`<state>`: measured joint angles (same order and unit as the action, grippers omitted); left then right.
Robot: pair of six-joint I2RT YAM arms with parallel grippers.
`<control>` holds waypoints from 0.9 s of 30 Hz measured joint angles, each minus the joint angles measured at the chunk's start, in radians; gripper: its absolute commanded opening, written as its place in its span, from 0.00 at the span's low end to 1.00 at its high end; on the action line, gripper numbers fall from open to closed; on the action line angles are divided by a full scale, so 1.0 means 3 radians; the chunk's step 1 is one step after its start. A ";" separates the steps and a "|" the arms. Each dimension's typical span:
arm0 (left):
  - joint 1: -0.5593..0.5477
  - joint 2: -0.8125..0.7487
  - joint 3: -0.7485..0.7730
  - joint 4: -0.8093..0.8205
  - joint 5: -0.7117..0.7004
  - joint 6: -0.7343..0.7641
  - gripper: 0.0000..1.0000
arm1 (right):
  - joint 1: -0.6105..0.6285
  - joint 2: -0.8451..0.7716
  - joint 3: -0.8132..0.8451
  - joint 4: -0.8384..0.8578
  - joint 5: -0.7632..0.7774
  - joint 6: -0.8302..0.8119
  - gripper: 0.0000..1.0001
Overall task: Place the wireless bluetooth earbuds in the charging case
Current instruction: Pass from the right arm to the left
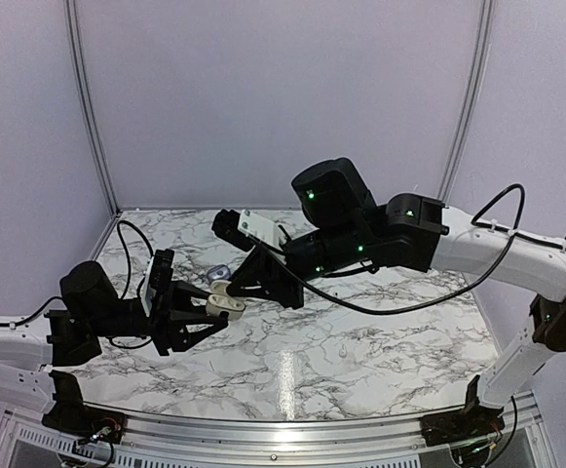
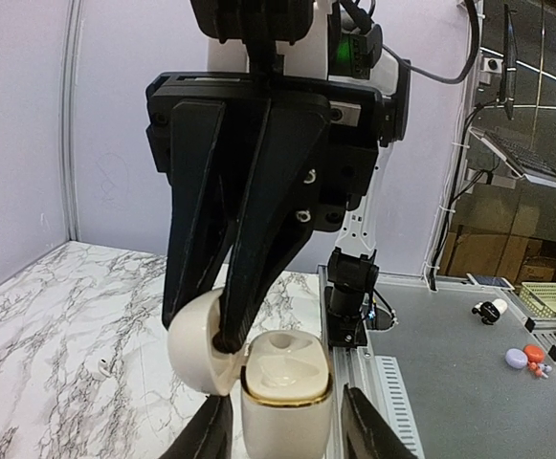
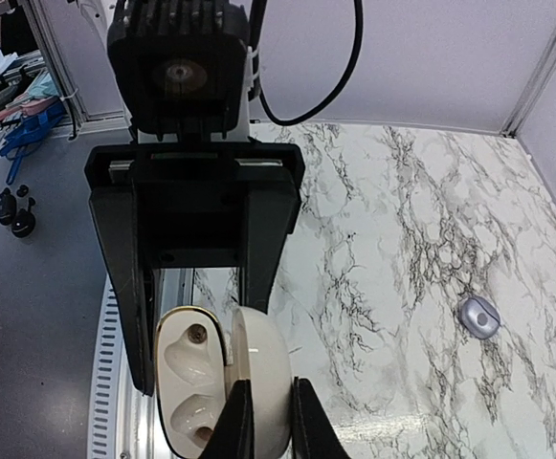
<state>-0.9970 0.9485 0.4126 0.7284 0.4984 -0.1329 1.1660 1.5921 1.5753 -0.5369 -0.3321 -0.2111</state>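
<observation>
Cream charging case [image 2: 287, 368], clamped in right hand

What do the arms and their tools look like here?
The left arm and right arm have white links and bulky black joint housings; green lights dot the right one. Loose black cables run along both. The left tool and right tool are matte black with tapering fingers.
</observation>
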 measured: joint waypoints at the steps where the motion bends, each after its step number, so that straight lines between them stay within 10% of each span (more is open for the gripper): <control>1: 0.0000 0.0000 0.0000 0.0000 0.0000 0.0000 0.36 | 0.0003 0.0003 0.0000 -0.0004 0.0000 0.0000 0.00; 13: 0.0000 0.0025 0.0004 -0.0001 0.0047 0.0032 0.07 | 0.0009 0.0004 0.0000 -0.0027 0.0000 -0.0010 0.02; 18: 0.0000 0.0024 0.0004 -0.0009 0.0055 0.0036 0.04 | 0.0009 0.0004 0.0000 -0.0025 -0.0008 -0.0005 0.44; 27: -0.0014 0.0017 0.0001 -0.0027 -0.0020 0.0020 0.03 | -0.0249 -0.0252 -0.0270 0.0252 -0.0211 0.0233 0.65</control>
<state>-1.0012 0.9535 0.4129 0.7204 0.4923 -0.1268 1.0912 1.5166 1.4944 -0.4614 -0.3954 -0.1413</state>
